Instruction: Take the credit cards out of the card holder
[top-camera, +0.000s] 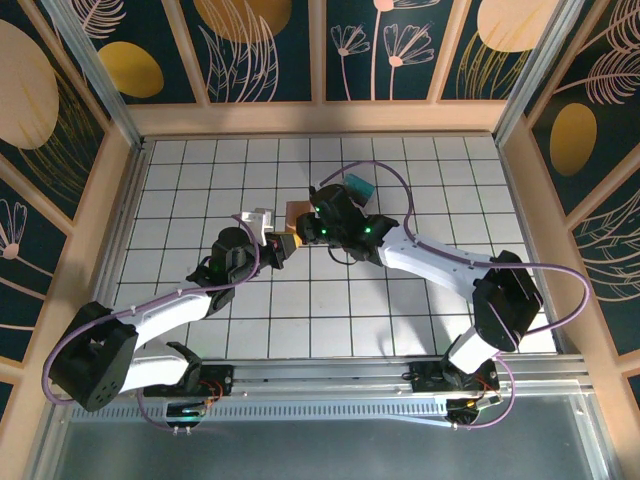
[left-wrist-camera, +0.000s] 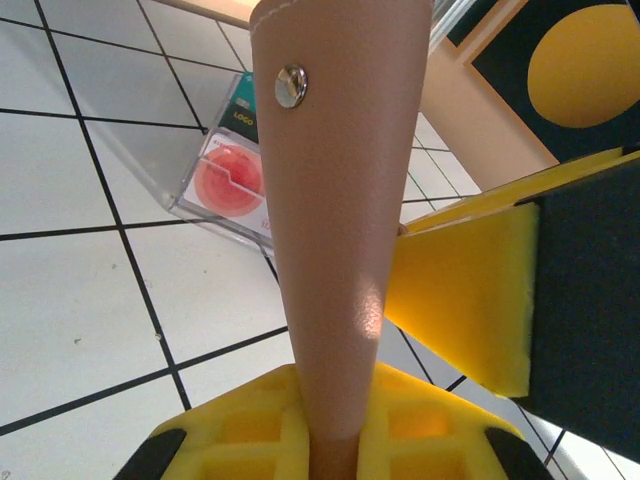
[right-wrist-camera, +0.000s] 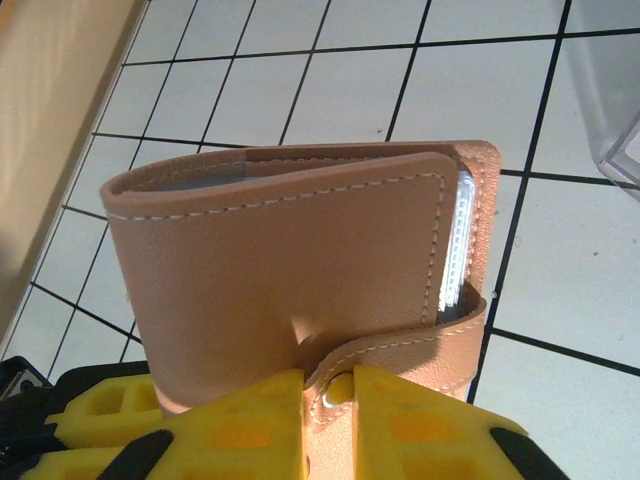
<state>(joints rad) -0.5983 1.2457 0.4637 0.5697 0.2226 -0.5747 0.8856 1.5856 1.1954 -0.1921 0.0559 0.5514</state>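
Note:
The tan leather card holder (right-wrist-camera: 300, 270) is held up off the tiled floor between both grippers. In the right wrist view it is folded, and my right gripper (right-wrist-camera: 335, 405) is shut on its strap tab, a metal snap showing between the yellow pads. Pale card edges (right-wrist-camera: 456, 245) peek out of its right side. In the left wrist view my left gripper (left-wrist-camera: 340, 425) is shut on a tan flap (left-wrist-camera: 335, 200) with a snap stud (left-wrist-camera: 291, 85). From above, the card holder (top-camera: 296, 212) sits where the left gripper (top-camera: 283, 243) and right gripper (top-camera: 302, 228) meet.
A clear plastic box (left-wrist-camera: 225, 175) with red and teal contents lies on the white tiled floor (top-camera: 200, 180) just behind the grippers, also the teal-topped box (top-camera: 357, 187) from above. Wooden walls (top-camera: 320, 118) enclose the tiled area.

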